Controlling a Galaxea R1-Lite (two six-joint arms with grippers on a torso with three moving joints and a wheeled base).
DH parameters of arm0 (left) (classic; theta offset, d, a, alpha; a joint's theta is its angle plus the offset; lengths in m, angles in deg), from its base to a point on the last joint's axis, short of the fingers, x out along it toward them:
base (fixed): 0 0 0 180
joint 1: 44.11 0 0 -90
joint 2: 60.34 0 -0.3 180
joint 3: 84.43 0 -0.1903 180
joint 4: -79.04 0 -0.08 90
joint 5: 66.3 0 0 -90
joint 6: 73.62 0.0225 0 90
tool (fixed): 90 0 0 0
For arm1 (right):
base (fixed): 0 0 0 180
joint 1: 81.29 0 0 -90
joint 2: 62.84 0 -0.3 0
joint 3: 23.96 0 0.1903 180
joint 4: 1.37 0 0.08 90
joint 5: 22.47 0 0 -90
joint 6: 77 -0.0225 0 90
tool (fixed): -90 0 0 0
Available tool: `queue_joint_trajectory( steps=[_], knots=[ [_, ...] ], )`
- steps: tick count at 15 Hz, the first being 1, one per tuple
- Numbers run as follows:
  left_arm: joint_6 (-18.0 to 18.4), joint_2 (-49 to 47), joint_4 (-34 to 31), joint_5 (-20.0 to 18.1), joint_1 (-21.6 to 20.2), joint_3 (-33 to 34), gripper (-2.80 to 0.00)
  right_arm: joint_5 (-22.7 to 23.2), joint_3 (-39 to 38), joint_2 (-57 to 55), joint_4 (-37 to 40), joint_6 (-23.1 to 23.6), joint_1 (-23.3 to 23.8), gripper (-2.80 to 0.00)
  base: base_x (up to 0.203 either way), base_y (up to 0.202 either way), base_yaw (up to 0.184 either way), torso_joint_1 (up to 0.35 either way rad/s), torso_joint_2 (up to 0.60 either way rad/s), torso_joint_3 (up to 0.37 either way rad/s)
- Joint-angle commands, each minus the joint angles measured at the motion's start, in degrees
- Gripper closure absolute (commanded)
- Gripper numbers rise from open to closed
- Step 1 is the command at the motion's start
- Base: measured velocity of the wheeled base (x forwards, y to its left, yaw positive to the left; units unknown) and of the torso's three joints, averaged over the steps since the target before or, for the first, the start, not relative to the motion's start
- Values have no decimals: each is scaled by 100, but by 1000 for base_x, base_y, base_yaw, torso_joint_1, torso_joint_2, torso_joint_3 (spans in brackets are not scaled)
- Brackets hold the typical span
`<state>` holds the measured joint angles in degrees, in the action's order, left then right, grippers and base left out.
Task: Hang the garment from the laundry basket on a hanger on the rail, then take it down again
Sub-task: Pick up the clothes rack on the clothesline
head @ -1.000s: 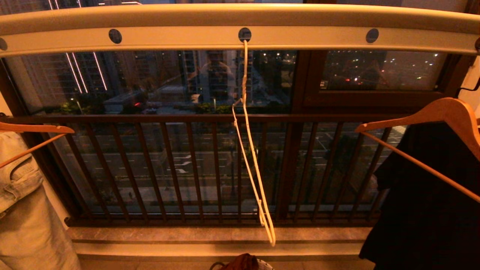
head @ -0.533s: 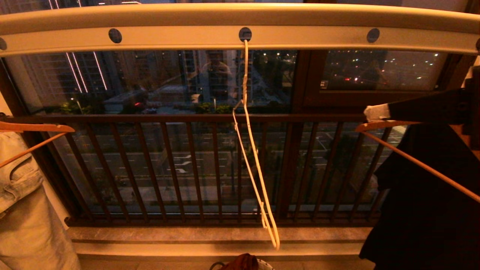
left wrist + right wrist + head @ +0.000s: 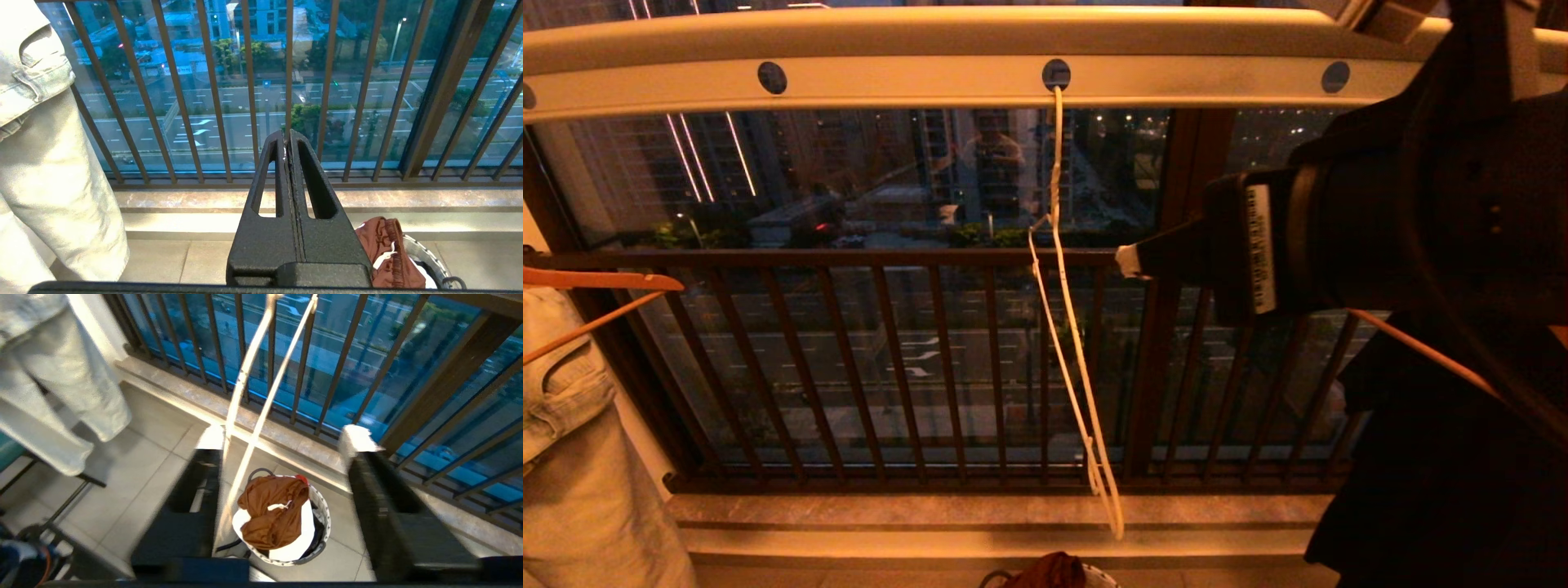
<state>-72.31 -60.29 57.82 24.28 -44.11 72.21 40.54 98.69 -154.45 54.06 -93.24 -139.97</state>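
Note:
The thin white hanger (image 3: pixel 1078 359) hangs by its hook from a hole in the cream rail (image 3: pixel 915 82). My right gripper (image 3: pixel 1131 261) reaches in from the right at the height of the railing's top bar, a short way right of the hanger. In the right wrist view it (image 3: pixel 282 439) is open, and the hanger's wires (image 3: pixel 255 416) run between its fingers without touching them. Far below, the rust-brown garment (image 3: pixel 271 510) lies heaped in the laundry basket (image 3: pixel 322 506) on the floor. My left gripper (image 3: pixel 288 136) is shut, parked low, with the garment (image 3: pixel 384 253) beside it.
Light jeans (image 3: pixel 572 425) hang on a wooden hanger (image 3: pixel 605 282) at the left. A black garment (image 3: pixel 1445 457) hangs at the right, behind my right arm. The dark barred railing (image 3: pixel 890 359) and a stone sill (image 3: pixel 890 510) close off the far side.
My right arm has swung in from the right edge towards the hanger and now hides the right wooden hanger. The hanger's lower end sways slightly.

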Motion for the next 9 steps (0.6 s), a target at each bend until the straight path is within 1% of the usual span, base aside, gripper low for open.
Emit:
queue_joint_trajectory(
  steps=[1,3,7,9],
  knots=[
    [0,-5,5,-5,0,62,0,-117,160,-482,-18,-43,-90,-280,0,0,0,0,0,0],
    [0,-5,5,3,0,62,0,-544,246,-855,-303,-56,-120,-280,0,0,0,0,0,0],
    [0,-5,5,3,0,62,0,-1097,483,-1264,-393,-35,-125,-280,0,0,0,0,0,0],
    [0,-5,5,3,0,62,0,-1268,504,-1453,-386,-35,-119,-280,0,0,0,0,0,0]
  ],
)
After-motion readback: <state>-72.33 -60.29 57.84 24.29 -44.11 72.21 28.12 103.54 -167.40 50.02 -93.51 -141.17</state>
